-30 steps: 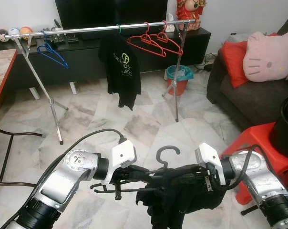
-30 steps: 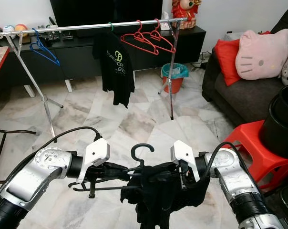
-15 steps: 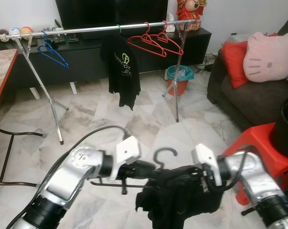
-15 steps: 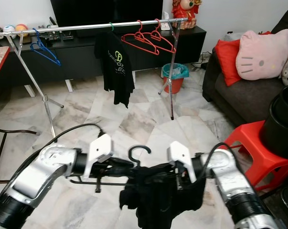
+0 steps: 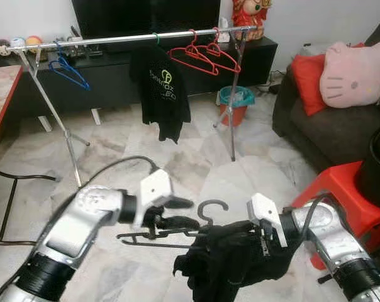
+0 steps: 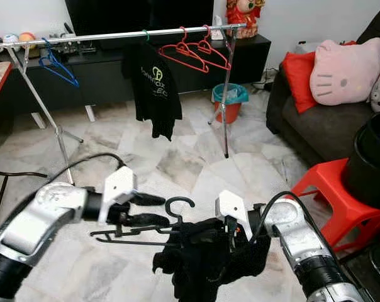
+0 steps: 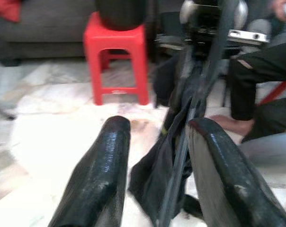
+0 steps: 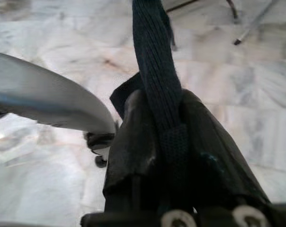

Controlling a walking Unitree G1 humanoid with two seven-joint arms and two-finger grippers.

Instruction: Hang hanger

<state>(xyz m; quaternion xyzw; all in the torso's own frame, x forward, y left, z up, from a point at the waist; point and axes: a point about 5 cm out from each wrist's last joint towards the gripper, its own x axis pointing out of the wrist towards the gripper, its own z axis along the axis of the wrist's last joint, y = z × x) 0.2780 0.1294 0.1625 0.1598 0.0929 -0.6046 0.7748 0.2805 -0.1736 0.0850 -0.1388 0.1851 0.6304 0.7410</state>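
Here the black hanger [image 5: 177, 234] with its limp dark garment [image 5: 231, 264] hangs low between the arms: right pincer [image 8: 157, 142] clamped on the cloth, left pincer [image 5: 177, 214] apart beside it. Light, floppy, probably best gripped near the stiff hook.

The one piece of writing stands on the black T-shirt [image 5: 159, 89] hanging from the clothes rail [image 5: 124, 38]. On its chest is a round yellow-green logo with a line of pale lettering under it, tilted with the folds of the cloth. The lettering is too small and blurred to read with any certainty; it seems to start with "Fonts" or something close, and a second, shorter whitish line below it cannot be made out at all. The pink cushion [image 5: 355, 73] on the sofa [image 5: 316, 129] carries a cartoon cat face with whiskers but no words. Nothing else in view bears legible text, numbers or signs.
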